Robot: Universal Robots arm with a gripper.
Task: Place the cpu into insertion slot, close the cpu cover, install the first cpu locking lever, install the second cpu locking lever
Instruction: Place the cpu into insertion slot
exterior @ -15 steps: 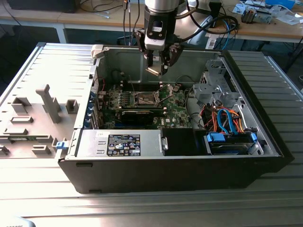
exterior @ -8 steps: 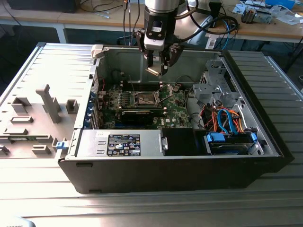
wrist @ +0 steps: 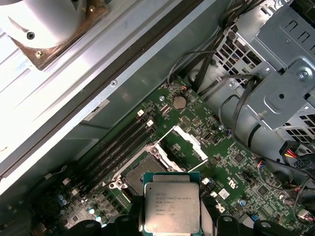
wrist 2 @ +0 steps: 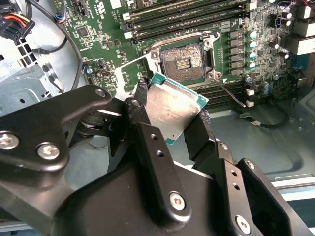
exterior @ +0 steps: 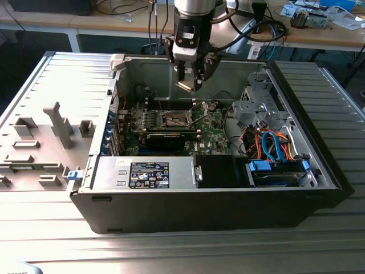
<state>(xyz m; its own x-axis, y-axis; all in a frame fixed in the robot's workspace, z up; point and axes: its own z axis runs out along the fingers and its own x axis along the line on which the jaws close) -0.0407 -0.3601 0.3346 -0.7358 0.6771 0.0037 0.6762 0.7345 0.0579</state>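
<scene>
My gripper (exterior: 188,81) hangs over the open computer case, shut on the cpu (exterior: 184,85), a flat square chip with a silvery top. In both wrist views the cpu (wrist 2: 172,105) (wrist: 171,206) sits clamped by its edges between two black fingers (wrist 2: 147,142). It is held in the air, above and a little to the side of the insertion slot (wrist 2: 184,59) (wrist: 140,174), whose dark centre lies uncovered on the green motherboard (exterior: 208,123). The cpu cover (wrist: 189,142), a thin silver frame, stands swung open beside the slot (exterior: 174,119). A thin wire lever (wrist 2: 229,91) lies loose next to the socket.
Memory slots (wrist 2: 172,17) run alongside the socket. A long black card (exterior: 165,138) lies in front of it. A silver power supply (exterior: 148,174) fills the case's front, with a metal drive cage (exterior: 256,103) and blue and orange cables (exterior: 274,142) at the exterior view's right.
</scene>
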